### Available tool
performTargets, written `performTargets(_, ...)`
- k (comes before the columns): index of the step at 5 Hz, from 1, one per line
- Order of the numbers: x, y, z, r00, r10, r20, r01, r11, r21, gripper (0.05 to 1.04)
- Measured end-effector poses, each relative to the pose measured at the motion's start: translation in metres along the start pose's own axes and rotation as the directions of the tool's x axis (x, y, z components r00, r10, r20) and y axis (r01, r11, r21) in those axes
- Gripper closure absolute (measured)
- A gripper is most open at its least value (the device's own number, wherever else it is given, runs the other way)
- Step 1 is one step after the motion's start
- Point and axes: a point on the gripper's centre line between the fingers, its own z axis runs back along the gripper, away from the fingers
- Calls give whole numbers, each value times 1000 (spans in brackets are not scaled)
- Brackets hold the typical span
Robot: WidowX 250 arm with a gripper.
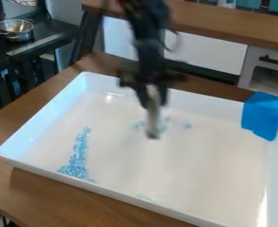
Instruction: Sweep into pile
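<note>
Counter, near side: brown wooden counter (46,199), under 1 white rectangular tray (105,189), whose near rim slants down to the right.
Main beads: 1 long heap of clear light-blue beads (76,159) inside the tray, toward its left edge; thin at the far end, wider toward the near rim.
Loose beads: 2 small blurred patches, 1 to each side of the tool, in the far half of the tray; 1 faint patch (144,197) lies near the near rim.
Arm: 1 black arm (145,42), down from the top edge of the view, over the tray's far half.
Claw: black claw (153,98), blurred, clenched around 1 pale slim tool (153,117).
Tool: roughly upright, lower end down by the loose beads; I cannot tell if it touches the tray floor.
Cloth: 1 bright blue cloth (264,114), draped over the tray's far right corner.
Upper left: 1 metal pot (16,30) on a black surface (53,35).
Behind: 1 wooden worktop (224,22) above white cabinet fronts (206,52).
</note>
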Motion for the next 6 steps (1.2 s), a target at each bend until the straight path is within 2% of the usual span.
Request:
performTargets(1,-10,-43,-32,996,-88,16,87,996,29,716)
performTargets(3,3,-66,-53,997,-80,24,79,996,38,716)
performTargets(6,29,-32,-70,1000,4,14,-5,998,67,716)
